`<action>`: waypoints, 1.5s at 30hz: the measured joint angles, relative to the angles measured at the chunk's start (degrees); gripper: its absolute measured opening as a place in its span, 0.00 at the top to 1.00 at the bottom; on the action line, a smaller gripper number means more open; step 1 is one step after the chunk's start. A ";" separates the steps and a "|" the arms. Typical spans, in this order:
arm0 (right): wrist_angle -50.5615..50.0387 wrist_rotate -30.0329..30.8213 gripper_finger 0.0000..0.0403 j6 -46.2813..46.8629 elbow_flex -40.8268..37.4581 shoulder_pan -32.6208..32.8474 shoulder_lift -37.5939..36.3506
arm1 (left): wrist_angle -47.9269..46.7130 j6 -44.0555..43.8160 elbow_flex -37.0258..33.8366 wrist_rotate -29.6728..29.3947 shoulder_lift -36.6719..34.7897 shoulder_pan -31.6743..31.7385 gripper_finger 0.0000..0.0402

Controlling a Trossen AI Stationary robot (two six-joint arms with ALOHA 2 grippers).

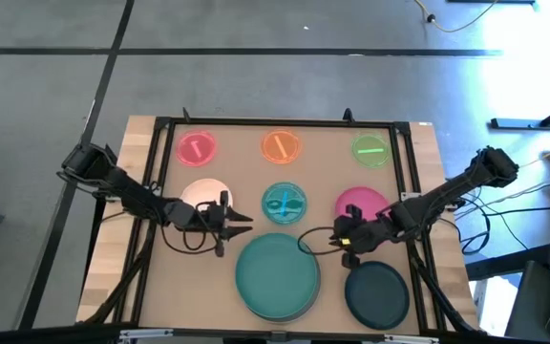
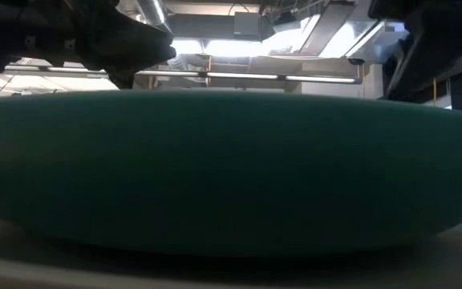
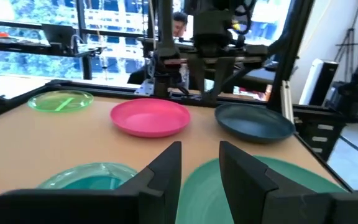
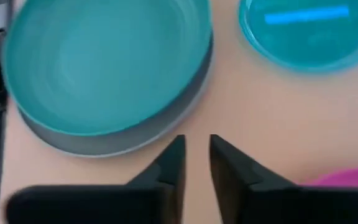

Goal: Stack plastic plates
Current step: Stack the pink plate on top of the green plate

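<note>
Nine round plates lie flat on the tan table. The small pink (image 1: 197, 148), orange (image 1: 280, 146) and green (image 1: 370, 150) plates form the far row. Pale pink (image 1: 199, 191), clear blue (image 1: 284, 203) and magenta (image 1: 363, 201) plates form the middle row. The large teal plate (image 1: 277, 277) rests inside a grey plate (image 4: 135, 140) at the near edge, with the black plate (image 1: 377, 291) to its right. My left gripper (image 1: 242, 222) hovers open between the pale pink and teal plates. My right gripper (image 1: 327, 237) hovers open between the teal, magenta and black plates.
A black frame (image 1: 160, 129) borders the table on all sides. Cables trail from both arms over the table. The teal plate (image 2: 231, 160) fills the low view. Bare tabletop shows between the rows. A person (image 3: 179, 25) is in the room beyond the table.
</note>
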 joint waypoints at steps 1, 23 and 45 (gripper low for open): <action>-0.94 -0.66 0.77 1.55 0.00 0.54 0.52 | -0.07 -0.25 0.00 0.02 0.00 -0.28 0.75; -15.83 7.33 0.55 9.85 -0.04 6.14 15.09 | 1.53 -5.70 0.02 -2.53 0.02 -4.43 0.75; -17.98 9.69 0.98 10.43 -0.07 6.14 19.37 | 1.05 -5.44 0.02 -1.58 0.02 -4.43 0.75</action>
